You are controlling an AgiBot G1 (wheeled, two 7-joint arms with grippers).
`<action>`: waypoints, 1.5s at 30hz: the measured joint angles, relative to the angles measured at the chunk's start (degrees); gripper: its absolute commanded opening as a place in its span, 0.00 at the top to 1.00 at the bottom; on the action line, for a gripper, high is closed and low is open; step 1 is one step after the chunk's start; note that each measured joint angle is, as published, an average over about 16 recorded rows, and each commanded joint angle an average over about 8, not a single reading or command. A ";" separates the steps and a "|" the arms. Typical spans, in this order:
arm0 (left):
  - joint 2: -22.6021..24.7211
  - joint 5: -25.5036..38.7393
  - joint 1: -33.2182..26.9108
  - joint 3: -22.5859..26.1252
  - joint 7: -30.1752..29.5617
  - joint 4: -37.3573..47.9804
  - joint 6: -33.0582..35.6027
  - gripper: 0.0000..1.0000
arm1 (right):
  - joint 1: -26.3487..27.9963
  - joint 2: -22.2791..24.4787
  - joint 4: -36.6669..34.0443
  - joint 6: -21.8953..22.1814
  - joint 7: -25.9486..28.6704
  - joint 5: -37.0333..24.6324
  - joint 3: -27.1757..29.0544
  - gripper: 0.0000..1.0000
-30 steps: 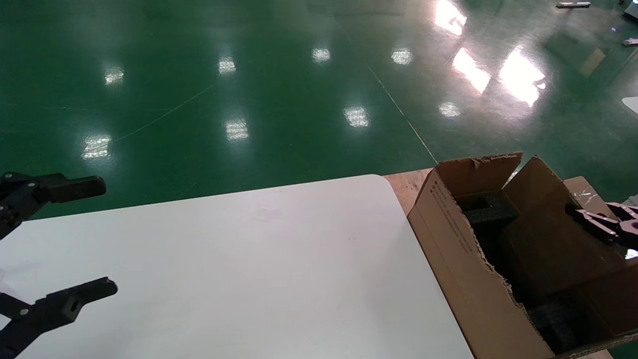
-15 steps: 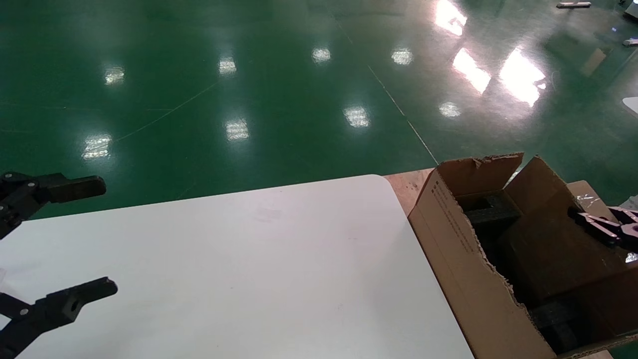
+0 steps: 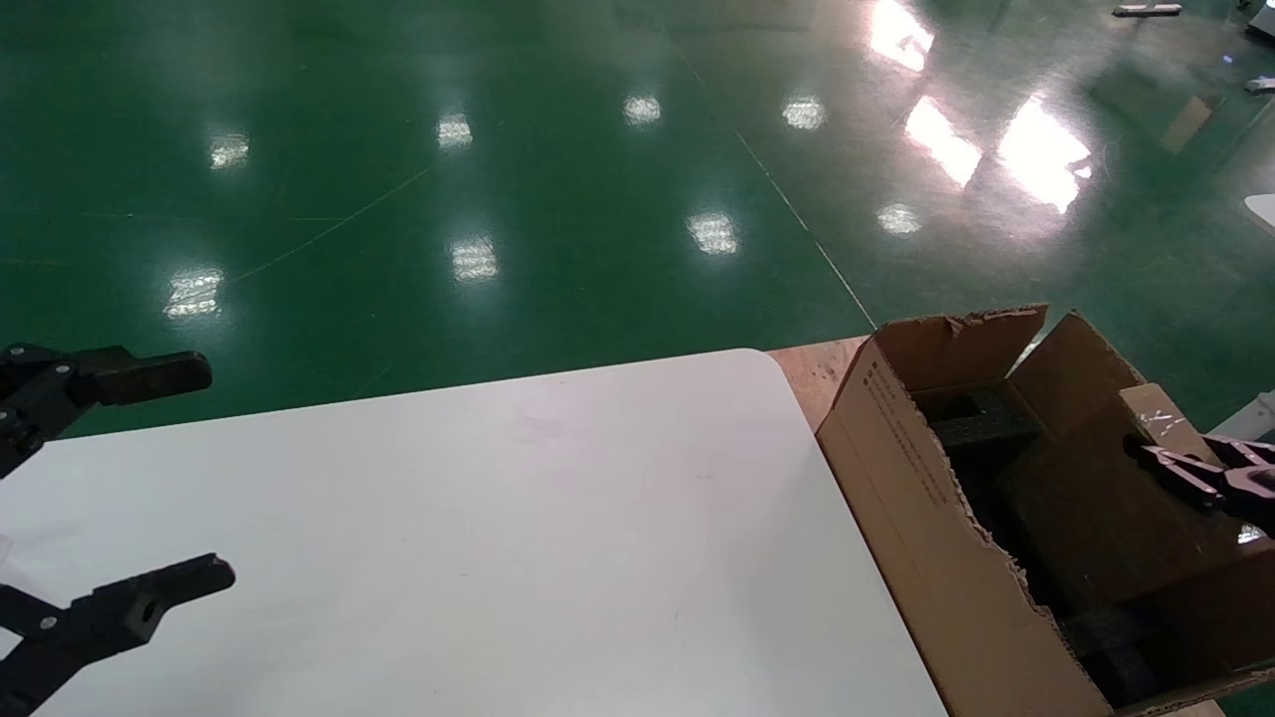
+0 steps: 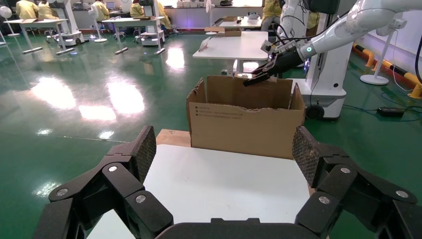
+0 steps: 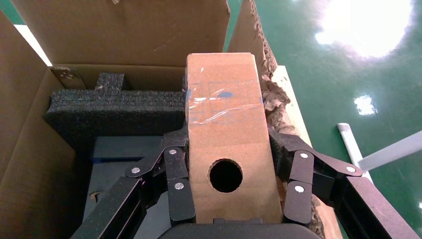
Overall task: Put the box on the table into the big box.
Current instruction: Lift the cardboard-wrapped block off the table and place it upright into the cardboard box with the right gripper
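Observation:
The small brown box (image 5: 226, 134), with a round hole in its face and clear tape across it, sits between the fingers of my right gripper (image 5: 226, 144), which is shut on it. In the head view the right gripper (image 3: 1190, 468) holds the box (image 3: 1155, 416) inside the big box (image 3: 896, 478), near its far right wall. The torn carton holds black foam blocks (image 5: 114, 109). My left gripper (image 3: 214, 473) is open and empty over the left end of the white table (image 3: 498, 518). It also shows in the left wrist view (image 4: 225, 154).
The big box (image 4: 244, 124) stands just past the table's right end on a wooden board (image 3: 812, 373). Its ragged flaps stand up around the opening. Shiny green floor lies beyond the table's far edge.
My right gripper has moved slightly down and leftward with the small box, which now sits lower. The left arm has not moved.

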 measured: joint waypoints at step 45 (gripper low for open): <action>0.00 -0.01 0.01 0.00 0.00 0.01 -0.01 0.00 | -9.77 1.20 11.17 6.69 6.46 0.28 3.08 0.00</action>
